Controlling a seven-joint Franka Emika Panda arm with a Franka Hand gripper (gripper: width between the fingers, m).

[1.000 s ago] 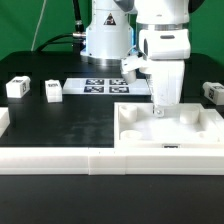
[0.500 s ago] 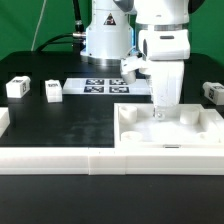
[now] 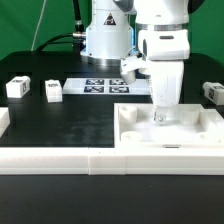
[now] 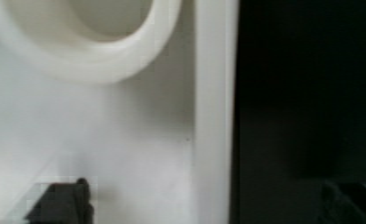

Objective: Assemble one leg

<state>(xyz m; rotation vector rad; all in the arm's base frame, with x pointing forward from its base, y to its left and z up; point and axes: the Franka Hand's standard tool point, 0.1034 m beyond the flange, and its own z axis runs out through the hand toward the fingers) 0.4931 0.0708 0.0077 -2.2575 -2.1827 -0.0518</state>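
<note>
Gripper low on the panel, legs lying apart on the table

The gripper reaches down at the far side of the large white panel. In the blurred wrist view its dark fingertips sit well apart, either side of the panel's raised rim, so it looks released and holding nothing. One leg lies on its side towards the exterior view's left, just beside the marker board. A second leg is further left and a third leg is at the right edge, all well apart from the gripper
</note>
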